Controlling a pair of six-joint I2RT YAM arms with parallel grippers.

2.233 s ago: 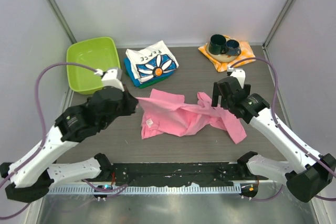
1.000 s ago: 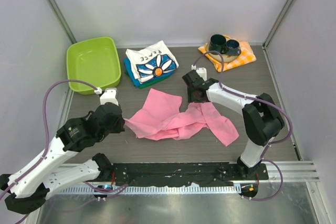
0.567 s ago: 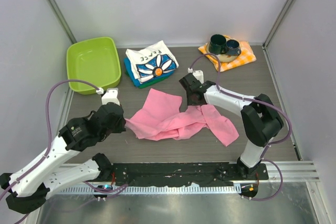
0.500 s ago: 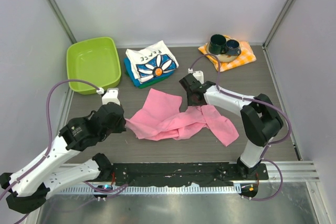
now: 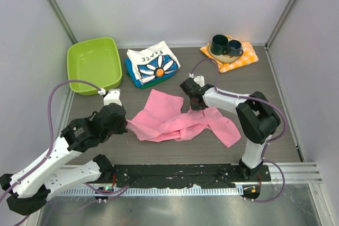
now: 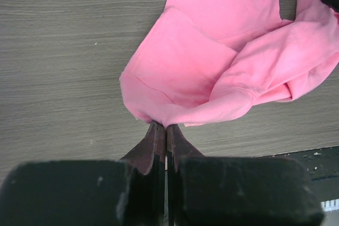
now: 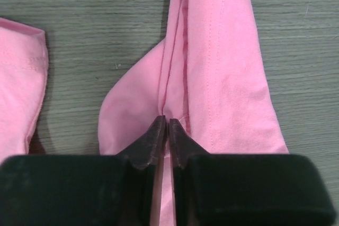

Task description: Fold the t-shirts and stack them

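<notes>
Left claw (image 6: 161, 130): stayed clamped fully shut on the left edge of the pink t-shirt (image 5: 169, 120), as it had been a second before.
Right claw (image 7: 167, 125): had just closed; a second earlier its jaws stood apart over the shirt, and now they pinched a raised fold at the shirt's far edge, right of its middle.
Pink t-shirt: lay crumpled in the middle of the counter (image 5: 212, 78), shifted a little toward the left edge since the right arm came in, unfolded.
Meaning for the task: with both claws gripping, the shirt could probably be lifted or pulled flat next; the fold itself was not yet begun.
Green tub (image 5: 79, 51): one, at the far left corner.
Daisy t-shirt (image 5: 156, 64): one, folded, on top of the stack at the far edge, left of centre.
Blue and green folded shirts (image 5: 139, 82): under the daisy one; at least two colours showed, exact number could not be told.
Pink t-shirts: one.
Mugs (image 5: 219, 44): two, touching, at the far right corner.
Checked cloth (image 5: 246, 59): one, under the mugs.
Claws: two.
</notes>
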